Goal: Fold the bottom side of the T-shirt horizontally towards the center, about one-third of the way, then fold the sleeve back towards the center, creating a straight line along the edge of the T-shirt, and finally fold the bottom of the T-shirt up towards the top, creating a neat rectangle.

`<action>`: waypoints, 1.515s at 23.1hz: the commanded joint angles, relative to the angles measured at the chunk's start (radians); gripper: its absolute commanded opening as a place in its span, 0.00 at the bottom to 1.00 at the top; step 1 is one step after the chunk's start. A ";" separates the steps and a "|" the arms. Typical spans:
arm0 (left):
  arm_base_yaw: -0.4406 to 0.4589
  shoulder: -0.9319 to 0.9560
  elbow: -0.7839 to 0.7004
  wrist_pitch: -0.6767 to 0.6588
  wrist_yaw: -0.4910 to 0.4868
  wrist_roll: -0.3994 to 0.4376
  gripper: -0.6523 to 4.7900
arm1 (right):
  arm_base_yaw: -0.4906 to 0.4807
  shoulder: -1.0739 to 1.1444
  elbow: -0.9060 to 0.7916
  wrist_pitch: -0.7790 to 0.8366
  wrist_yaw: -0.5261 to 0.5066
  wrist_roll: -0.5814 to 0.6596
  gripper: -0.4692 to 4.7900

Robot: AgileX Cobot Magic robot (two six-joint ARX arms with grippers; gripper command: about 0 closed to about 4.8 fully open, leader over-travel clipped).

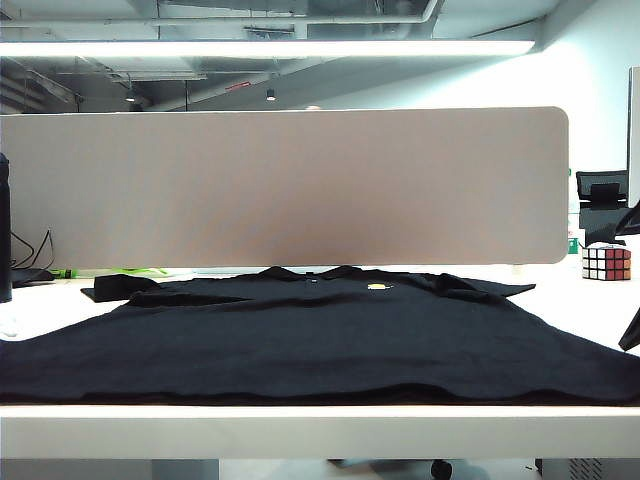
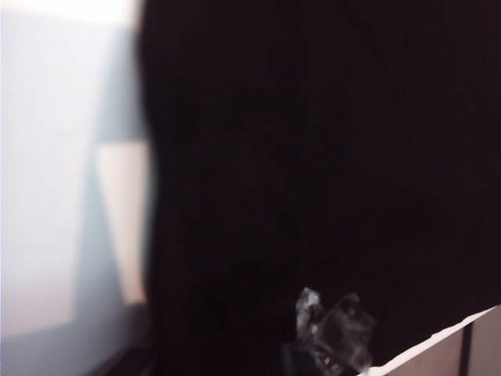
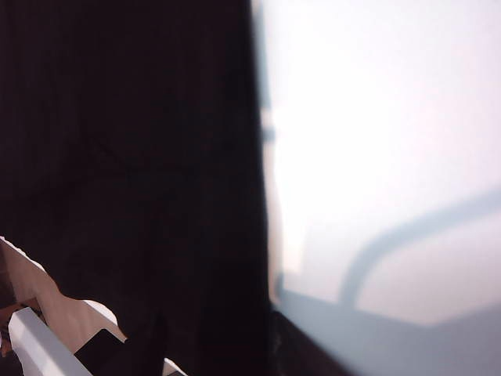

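We see the large black fabric T-shirt (image 1: 330,335) spread flat on the white table (image 1: 320,430), covering most of the table's width. Its hem runs along the near edge; the collar (image 1: 310,272) lies at the far side, near the grey-beige partition panel (image 1: 285,185). A tiny yellow-green chest mark (image 1: 378,287) sits just right of the collar. One short sleeve (image 1: 120,288) sticks out far left, the other (image 1: 485,287) far right. The fabric has shallow wrinkles, and nothing looks folded yet.

A multicoloured Rubik's cube (image 1: 606,262) stands on the table at far right, apart from the shirt. A black office chair (image 1: 603,195) is behind it.

In the exterior view, only a dark sliver at the right edge (image 1: 630,330), level with the shirt's right side, could be part of an arm; we can't tell which part.

Left wrist view: mostly black cloth beside bare white tabletop. The left gripper (image 2: 333,341) shows only as a shiny translucent fingertip low in frame, over the shirt close to the table's front edge. Its jaws are partly open; we cannot tell whether it touches the cloth.

Right wrist view: black cloth next to bright tabletop. The right gripper (image 3: 47,329) appears as dark blurred finger parts at the bottom of the frame, over the shirt. The jaw gap is not readable, so we cannot tell its state or whether anything is pinched.
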 commanded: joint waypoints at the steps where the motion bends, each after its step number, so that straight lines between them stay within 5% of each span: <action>1: -0.043 0.027 -0.013 -0.042 -0.124 0.009 0.46 | 0.002 0.014 -0.017 -0.047 0.085 -0.006 0.45; 10: -0.054 0.070 -0.013 -0.040 -0.124 0.012 0.46 | 0.111 0.014 -0.017 -0.006 0.079 0.026 0.44; 16: -0.054 0.070 -0.013 -0.035 -0.124 0.013 0.44 | 0.127 0.014 -0.017 0.006 0.097 0.026 0.07; 20: -0.053 0.070 -0.013 -0.025 -0.033 0.034 0.11 | 0.127 0.013 -0.016 0.018 0.058 0.024 0.07; 23: -0.053 0.070 -0.011 0.022 0.110 0.026 0.11 | 0.127 0.013 -0.003 0.031 0.014 0.024 0.07; 35: -0.053 0.018 0.234 -0.029 0.146 -0.011 0.11 | 0.127 0.007 0.143 -0.008 -0.044 0.025 0.07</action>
